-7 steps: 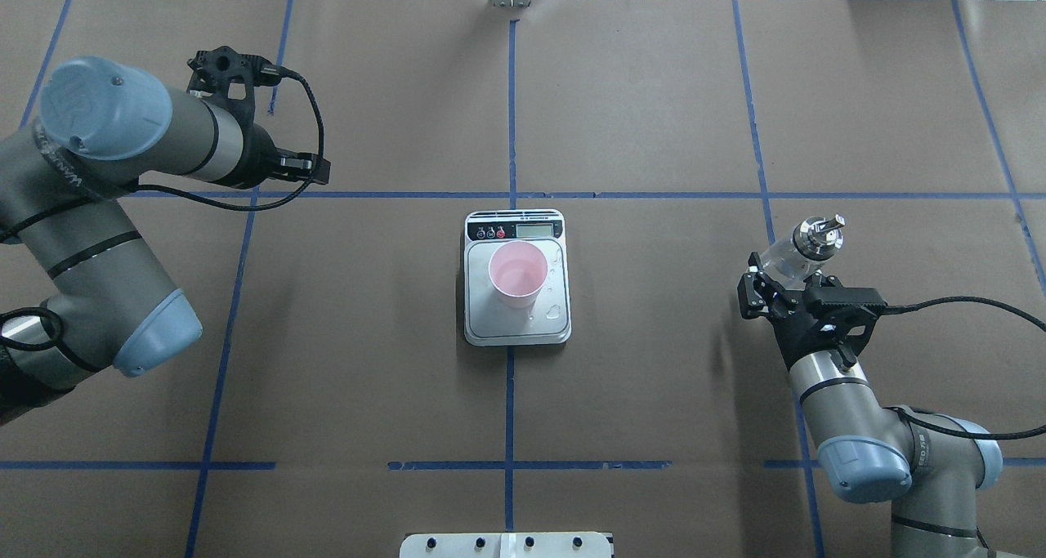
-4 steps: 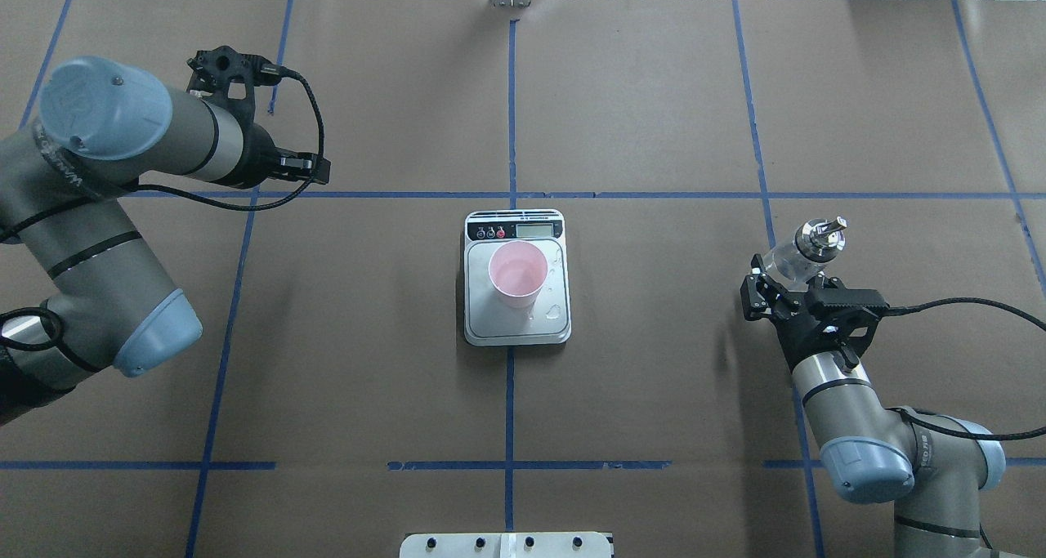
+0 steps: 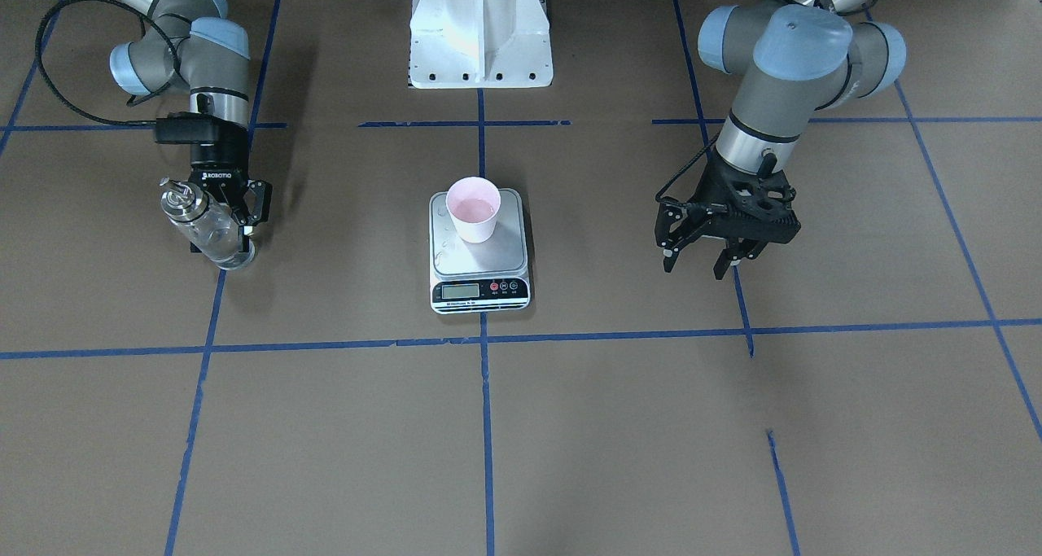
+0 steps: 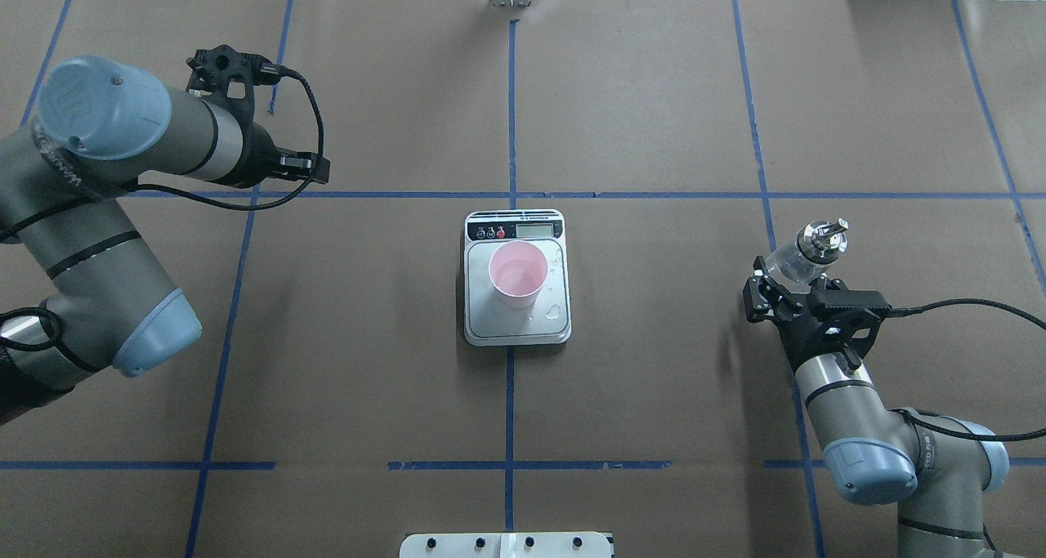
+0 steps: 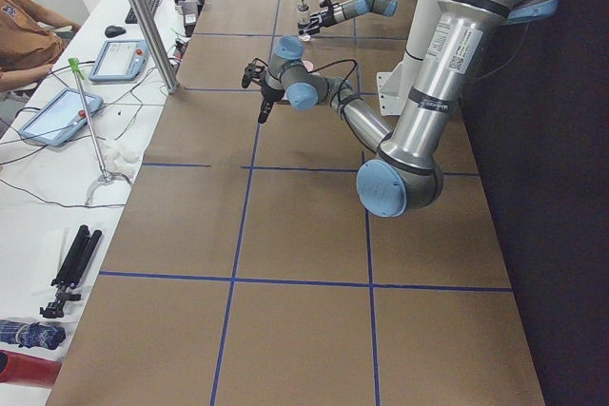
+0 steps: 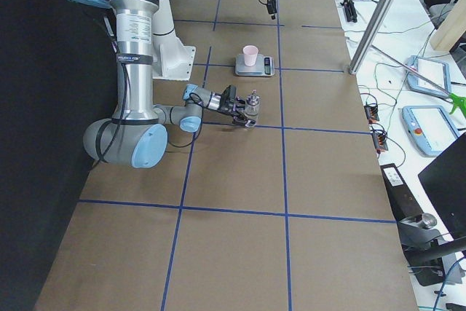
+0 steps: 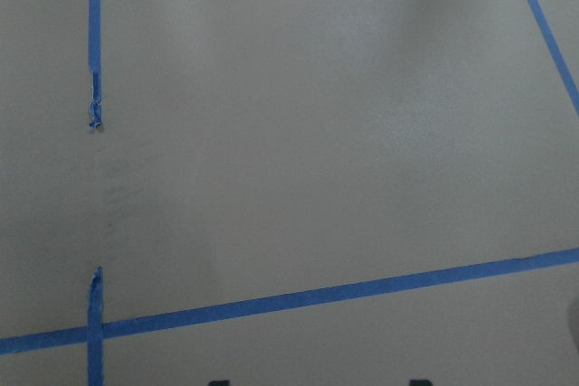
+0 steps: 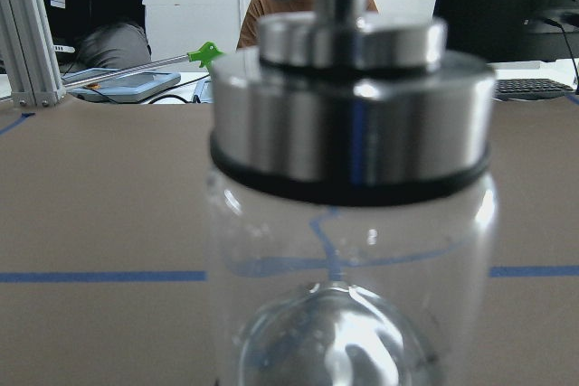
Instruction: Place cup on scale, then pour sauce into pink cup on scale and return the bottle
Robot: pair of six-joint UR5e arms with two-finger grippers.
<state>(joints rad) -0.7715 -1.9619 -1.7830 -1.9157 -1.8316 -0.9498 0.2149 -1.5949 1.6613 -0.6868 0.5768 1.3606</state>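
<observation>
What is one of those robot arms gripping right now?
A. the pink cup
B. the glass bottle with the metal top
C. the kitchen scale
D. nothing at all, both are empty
B: the right gripper is closed around the bottle, while the cup stands by itself on the scale and the left gripper hangs open with nothing in it.

Bright, even light casts soft shadows; the bottle (image 8: 348,223) blurs close to the right wrist camera.
</observation>
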